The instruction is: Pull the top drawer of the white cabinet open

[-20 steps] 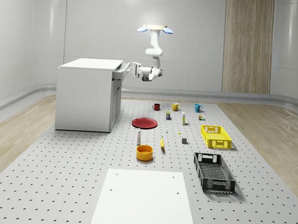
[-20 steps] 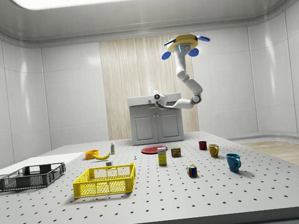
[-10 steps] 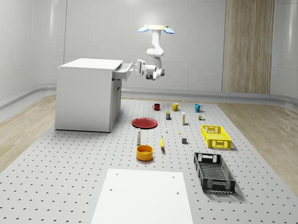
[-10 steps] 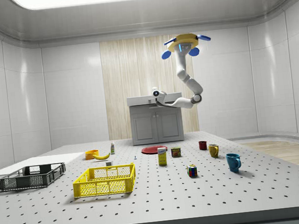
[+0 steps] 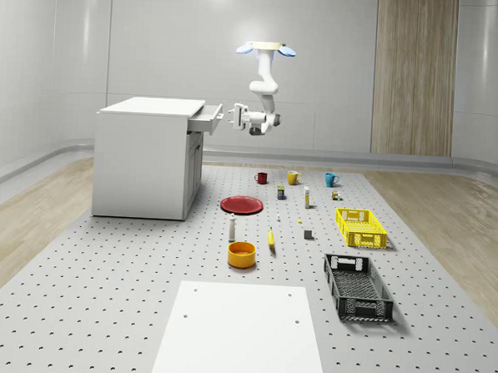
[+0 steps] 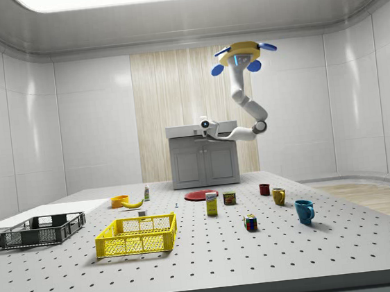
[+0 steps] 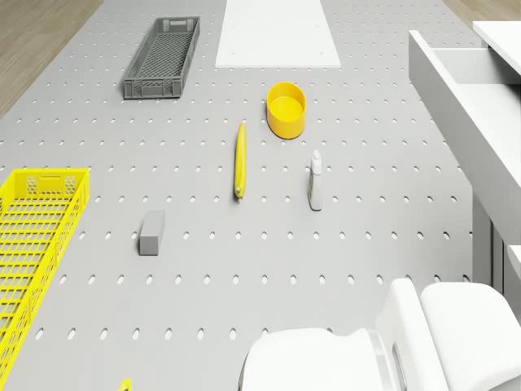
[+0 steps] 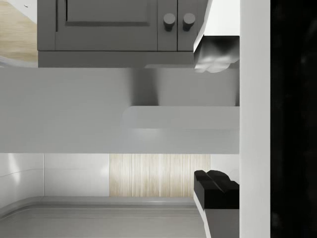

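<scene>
Jaws spread wide: in the wrist view one fingertip [image 8: 216, 191] w/ a black pad sits on one side, the other finger well apart opposite it, nothing pinched btw them. Straight ahead of the jaws is the top drawer [image 8: 99, 114], its pale bar handle [image 8: 181, 117] lined up w/ the gap; can't tell if anything touches it. In the whole-scene view the jaws sit just off the drawer's front edge, level w/ it. The drawer [image 5: 206, 118] is pulled partway out of the white cabinet [image 5: 142, 160], inside showing in the drone view [image 7: 456, 73]. Cabinet's lower doors sit below the jaws' level.

Behind the jaws, away from the cabinet, the arm [image 5: 261, 83] bends at an elbow and rises to the drone [image 5: 265, 48], which hovers above and behind the jaws, in front of the cabinet, over the desk [image 5: 101, 296]. Side view: drone [image 6: 242, 52] high up, near the ceiling.

Far below the jaws on the desk: red plate [image 5: 241, 204], then a small bottle [image 7: 316, 181], banana [image 7: 239, 160] and yellow bowl [image 7: 286, 109]. Further out from the cabinet: grey block [image 7: 151, 232], red mug [image 5: 261, 178], yellow mug [image 5: 292, 177], blue mug [image 5: 330, 179]. Farthest from the jaws: yellow crate [image 5: 360, 227], black crate [image 5: 357, 286], white sheet [image 5: 241, 332].
</scene>
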Robot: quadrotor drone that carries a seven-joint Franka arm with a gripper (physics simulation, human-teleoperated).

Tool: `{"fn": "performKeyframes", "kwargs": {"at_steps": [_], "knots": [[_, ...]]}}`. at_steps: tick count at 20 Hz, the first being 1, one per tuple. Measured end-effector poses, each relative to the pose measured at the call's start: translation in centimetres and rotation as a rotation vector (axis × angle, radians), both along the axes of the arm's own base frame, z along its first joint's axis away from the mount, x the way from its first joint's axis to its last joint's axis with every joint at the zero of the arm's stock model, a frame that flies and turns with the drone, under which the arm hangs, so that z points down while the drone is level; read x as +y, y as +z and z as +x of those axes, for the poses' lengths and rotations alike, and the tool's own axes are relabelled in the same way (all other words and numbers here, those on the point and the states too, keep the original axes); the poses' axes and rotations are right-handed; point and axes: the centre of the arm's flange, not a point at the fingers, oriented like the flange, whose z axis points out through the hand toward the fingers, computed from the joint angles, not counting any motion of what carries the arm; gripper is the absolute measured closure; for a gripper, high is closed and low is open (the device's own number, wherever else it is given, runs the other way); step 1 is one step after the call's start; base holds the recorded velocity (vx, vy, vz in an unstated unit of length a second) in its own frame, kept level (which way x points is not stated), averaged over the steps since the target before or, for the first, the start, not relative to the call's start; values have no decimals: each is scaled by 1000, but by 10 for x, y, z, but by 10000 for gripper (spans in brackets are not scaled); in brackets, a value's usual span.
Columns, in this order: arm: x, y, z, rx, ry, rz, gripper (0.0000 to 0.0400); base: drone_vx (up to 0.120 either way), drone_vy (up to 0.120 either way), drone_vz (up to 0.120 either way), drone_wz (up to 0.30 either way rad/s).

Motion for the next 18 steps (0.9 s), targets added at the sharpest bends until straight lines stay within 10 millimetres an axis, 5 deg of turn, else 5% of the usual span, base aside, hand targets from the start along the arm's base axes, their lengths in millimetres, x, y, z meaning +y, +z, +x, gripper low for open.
{"fn": "performKeyframes", "kwargs": {"at_steps": [14,18], "knots": [[0,2,-1,1,0,4,95,0,-66,0,0],[0,2,-1,1,0,4,221,0,0,0,0]]}}
